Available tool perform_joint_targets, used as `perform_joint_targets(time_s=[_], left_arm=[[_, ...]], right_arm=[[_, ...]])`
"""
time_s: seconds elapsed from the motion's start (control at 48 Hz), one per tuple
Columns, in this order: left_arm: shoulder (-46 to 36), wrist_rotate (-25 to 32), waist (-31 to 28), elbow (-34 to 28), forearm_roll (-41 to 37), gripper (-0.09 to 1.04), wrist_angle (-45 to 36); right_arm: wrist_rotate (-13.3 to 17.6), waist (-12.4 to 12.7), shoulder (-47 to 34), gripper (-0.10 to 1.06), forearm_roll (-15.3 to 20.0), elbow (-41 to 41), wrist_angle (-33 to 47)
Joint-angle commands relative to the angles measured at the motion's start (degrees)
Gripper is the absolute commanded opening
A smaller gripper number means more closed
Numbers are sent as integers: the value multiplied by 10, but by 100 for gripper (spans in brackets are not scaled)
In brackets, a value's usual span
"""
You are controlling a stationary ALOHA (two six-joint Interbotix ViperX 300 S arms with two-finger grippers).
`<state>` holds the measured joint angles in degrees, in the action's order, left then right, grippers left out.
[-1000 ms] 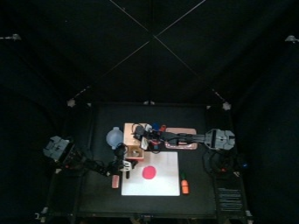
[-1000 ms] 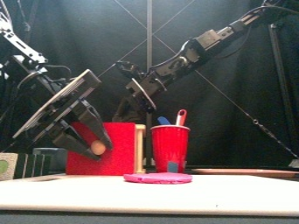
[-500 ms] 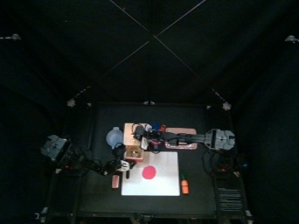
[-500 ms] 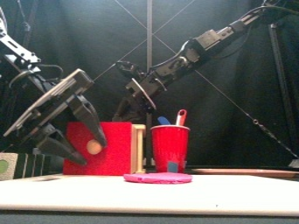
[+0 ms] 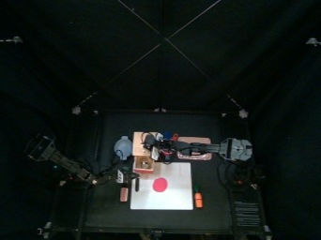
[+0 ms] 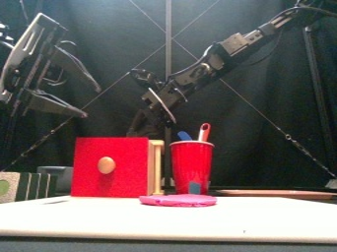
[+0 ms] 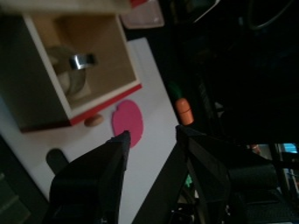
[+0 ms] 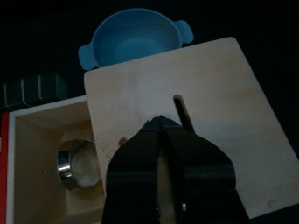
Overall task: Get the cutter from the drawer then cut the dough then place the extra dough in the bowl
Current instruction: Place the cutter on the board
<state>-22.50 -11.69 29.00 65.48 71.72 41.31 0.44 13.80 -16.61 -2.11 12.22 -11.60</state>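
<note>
Near the table's left edge, I'm hovering the left gripper [image 7: 152,138], jaws apart; dropping crooked risks hitting the drawer [image 7: 84,107] wall, missing the cutter [image 7: 73,74]. Right gripper [image 8: 165,131], jaws together, is sitting atop the wooden box [image 8: 187,79].

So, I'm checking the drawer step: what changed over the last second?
The left gripper let go of the knob of the drawer and rose up and to the left, jaws open. The drawer stays open with the cutter inside. The right gripper stays on the box. Dough and cup are unmoved.
</note>
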Motion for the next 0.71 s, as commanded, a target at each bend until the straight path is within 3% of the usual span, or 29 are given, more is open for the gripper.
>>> perform_joint_targets(time_s=[0.021,0.292,0.479,0.604,0.708], left_arm=[[-46,6,-5,40,-83,82,45],[-119,73,-105,105,-343,82,77],[-133,110,-166,105,-461,82,73],[-140,127,-184,107,-524,82,69],[-145,133,-190,112,-564,82,68]], right_arm=[[1,-11,12,9,1,-14,-37],[1,-52,31,15,1,-47,-75],[3,-77,42,38,4,-51,-83],[4,-91,42,59,19,-54,-104],[14,-93,40,68,27,-60,-116]])
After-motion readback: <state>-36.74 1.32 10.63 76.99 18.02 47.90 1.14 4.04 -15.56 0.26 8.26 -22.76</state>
